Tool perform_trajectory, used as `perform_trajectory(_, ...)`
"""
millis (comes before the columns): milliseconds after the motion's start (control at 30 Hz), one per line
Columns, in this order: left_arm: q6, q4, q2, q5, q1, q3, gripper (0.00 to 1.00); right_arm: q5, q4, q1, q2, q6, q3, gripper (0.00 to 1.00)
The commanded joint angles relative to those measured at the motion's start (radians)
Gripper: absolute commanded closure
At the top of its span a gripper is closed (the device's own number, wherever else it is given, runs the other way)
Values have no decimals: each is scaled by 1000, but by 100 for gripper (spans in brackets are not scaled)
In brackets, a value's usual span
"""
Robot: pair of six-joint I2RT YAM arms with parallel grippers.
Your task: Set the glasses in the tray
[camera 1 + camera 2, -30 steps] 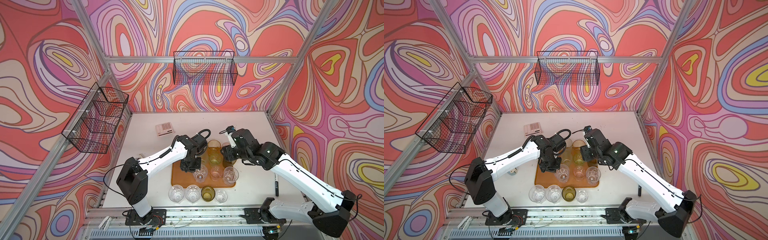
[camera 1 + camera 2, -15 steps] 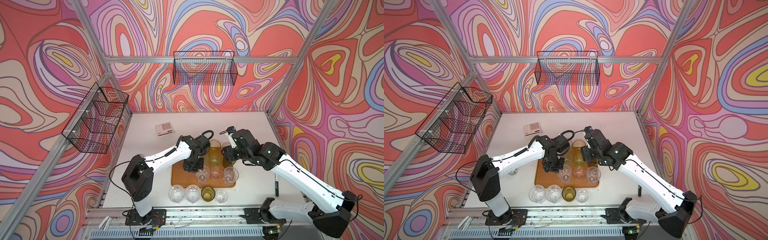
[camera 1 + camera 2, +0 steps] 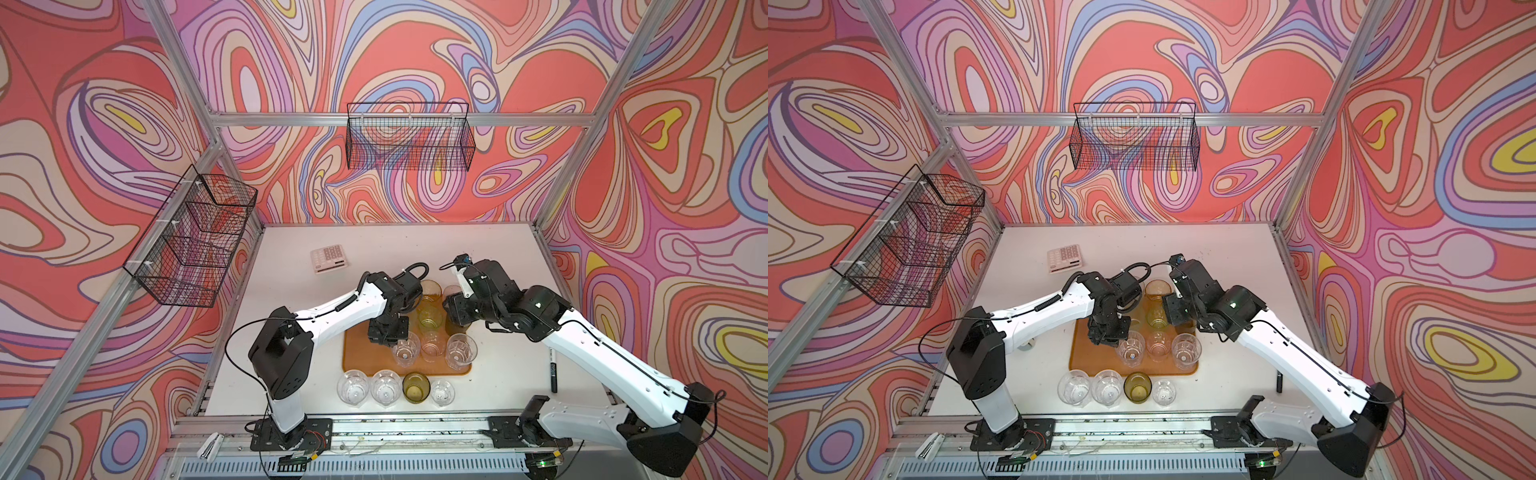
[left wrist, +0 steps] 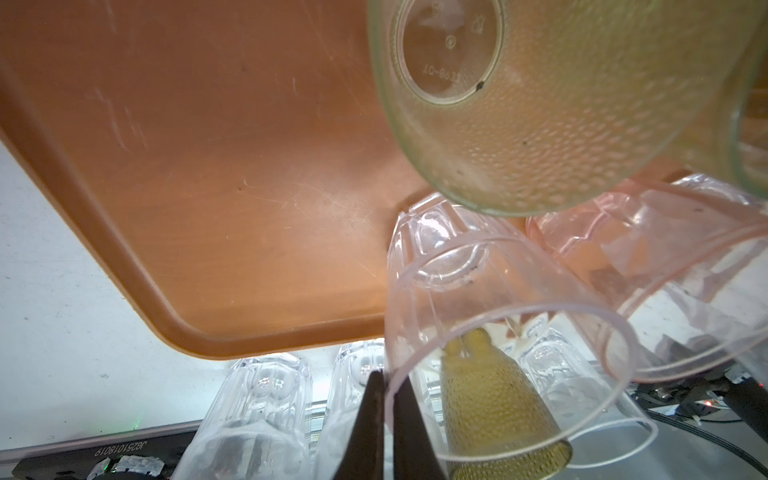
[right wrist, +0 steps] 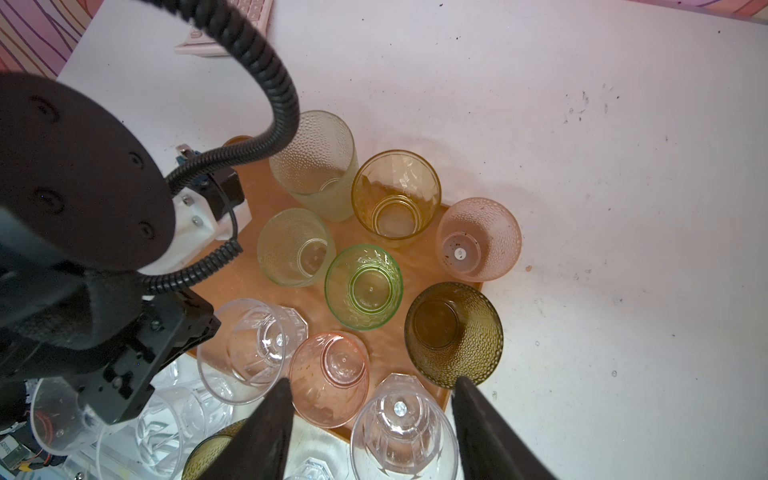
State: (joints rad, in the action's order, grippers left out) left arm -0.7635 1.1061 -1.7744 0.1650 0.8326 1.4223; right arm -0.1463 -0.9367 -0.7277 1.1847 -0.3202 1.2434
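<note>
A white bench [image 3: 291, 257] fills the floor of a cell with swirling red, pink and lilac walls. Near its front edge lies the orange-brown tray [image 3: 357, 353], already holding 9 upright tumblers in the right wrist view: a tall frosted one [image 5: 313, 166], an amber one [image 5: 395, 195], a pink dimpled one [image 5: 478, 239], a pale green dimpled one [image 5: 295, 247], a bright green one [image 5: 363, 286], an olive-brown one [image 5: 453, 332], a clear faceted one [image 5: 253, 345], a smooth pink one [image 5: 328, 378] and another clear faceted one [image 5: 403, 424]. On the bench just in front of the tray stands a row of 4 more glasses: 2 large clear ones [image 3: 353, 387] [image 3: 385, 386], an olive one [image 3: 415, 386] and a small clear one [image 3: 442, 392]. The left claw [image 4: 384, 415] is pinched tight on the rim of the clear faceted tumbler on the tray. The right claw [image 5: 370, 415] hangs over the tray, its fingers spread wide and holding nothing. A pink calculator [image 3: 329, 258] lies farther back, a black marker [image 3: 553, 374] at the right.
</note>
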Motion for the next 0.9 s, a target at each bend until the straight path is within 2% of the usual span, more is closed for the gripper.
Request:
perform_trajectory(0,-17,-6,-16,-7,8,12,91,-10,-14,2,-16,-3,-9,37)
perform_trajectory(433,-22,-18,-7,-3,7,3,78,-7,-11,2,-16,-3,-9,37)
perform_trajectory(667,-13,22,17,-33,7,34,70,-5,-7,3,-14,-3,-13,37)
perform_trajectory(867,12,66,40,-78,5,66,68,2,2,3,-13,-1,-13,37)
